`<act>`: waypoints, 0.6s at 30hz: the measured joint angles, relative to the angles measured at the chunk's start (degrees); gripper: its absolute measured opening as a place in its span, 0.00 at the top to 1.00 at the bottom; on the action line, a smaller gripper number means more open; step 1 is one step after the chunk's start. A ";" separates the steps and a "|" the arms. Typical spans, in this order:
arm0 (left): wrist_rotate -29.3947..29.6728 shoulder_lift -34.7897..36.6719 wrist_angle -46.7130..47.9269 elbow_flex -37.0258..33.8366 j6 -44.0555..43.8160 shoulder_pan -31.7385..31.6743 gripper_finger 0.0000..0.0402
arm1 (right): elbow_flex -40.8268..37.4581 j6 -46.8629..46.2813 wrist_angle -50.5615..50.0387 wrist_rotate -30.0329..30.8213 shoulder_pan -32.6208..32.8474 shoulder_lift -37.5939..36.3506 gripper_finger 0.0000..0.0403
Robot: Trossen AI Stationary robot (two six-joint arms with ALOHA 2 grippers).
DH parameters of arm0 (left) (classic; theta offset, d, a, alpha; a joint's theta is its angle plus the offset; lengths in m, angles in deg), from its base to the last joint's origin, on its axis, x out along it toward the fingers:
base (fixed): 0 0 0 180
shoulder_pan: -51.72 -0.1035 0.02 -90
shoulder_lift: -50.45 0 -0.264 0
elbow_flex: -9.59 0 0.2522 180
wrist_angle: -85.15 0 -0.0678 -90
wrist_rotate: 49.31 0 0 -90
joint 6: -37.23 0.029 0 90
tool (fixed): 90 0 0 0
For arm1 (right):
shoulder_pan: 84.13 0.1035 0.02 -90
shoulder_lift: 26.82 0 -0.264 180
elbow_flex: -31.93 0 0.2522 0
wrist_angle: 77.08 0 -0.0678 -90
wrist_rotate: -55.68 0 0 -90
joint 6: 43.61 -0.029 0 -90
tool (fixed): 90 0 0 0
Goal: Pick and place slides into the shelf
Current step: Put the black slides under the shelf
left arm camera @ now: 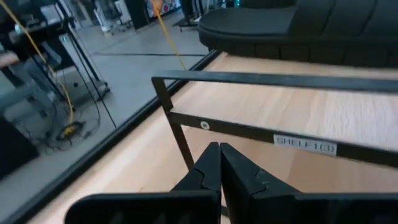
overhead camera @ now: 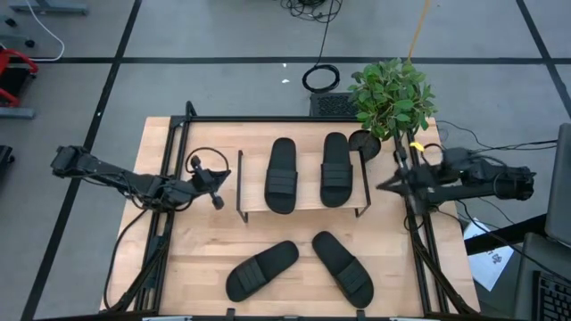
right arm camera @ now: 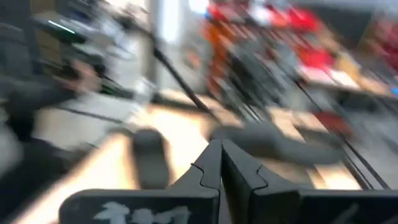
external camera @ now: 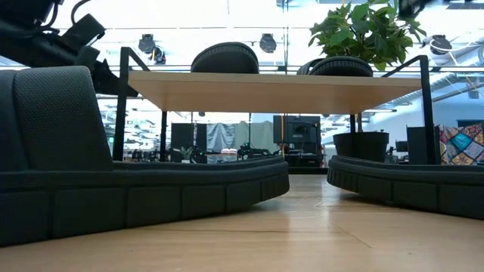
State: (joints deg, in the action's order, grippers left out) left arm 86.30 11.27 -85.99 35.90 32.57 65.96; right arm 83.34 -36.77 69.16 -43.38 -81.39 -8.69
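Two black slides [overhead camera: 281, 174] [overhead camera: 336, 168] lie side by side, soles down, on the shelf's light wood top board [overhead camera: 303, 205]. Two more slides [overhead camera: 261, 269] [overhead camera: 343, 266] lie on the table in front of the shelf, splayed apart; they fill the low view's left [external camera: 113, 189] and right [external camera: 408, 185]. My left gripper [overhead camera: 217, 201] is shut and empty just left of the shelf's left end; its wrist view shows the fingers [left arm camera: 219, 163] closed before the shelf frame [left arm camera: 249, 78]. My right gripper [overhead camera: 384, 185] is shut and empty just right of the shelf's right end [right arm camera: 219, 158].
A potted green plant [overhead camera: 391, 96] stands at the shelf's far right corner. Black frame rails run along the table's left [overhead camera: 165, 205] and right [overhead camera: 419, 232] sides. Bare tabletop [overhead camera: 299, 294] lies between the two front slides.
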 joint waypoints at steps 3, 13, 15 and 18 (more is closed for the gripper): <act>-0.06 -0.03 -1.88 -0.02 5.70 0.00 0.97 | 0.04 1.91 7.21 -10.16 0.00 0.49 1.00; -0.55 -0.01 -11.19 0.00 16.45 0.00 0.98 | 0.03 -3.44 12.43 -17.19 5.29 8.57 1.00; -0.55 -0.03 -11.29 0.00 16.18 0.00 0.97 | 0.02 -4.21 12.49 -16.47 8.55 10.19 1.00; -0.59 -0.12 -10.31 0.00 15.19 0.00 0.96 | 0.38 -4.01 12.74 -16.40 15.04 12.96 1.00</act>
State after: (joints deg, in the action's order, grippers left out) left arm 85.71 11.16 -96.30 35.90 47.76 65.96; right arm 83.72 -40.78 81.90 -59.78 -66.35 4.27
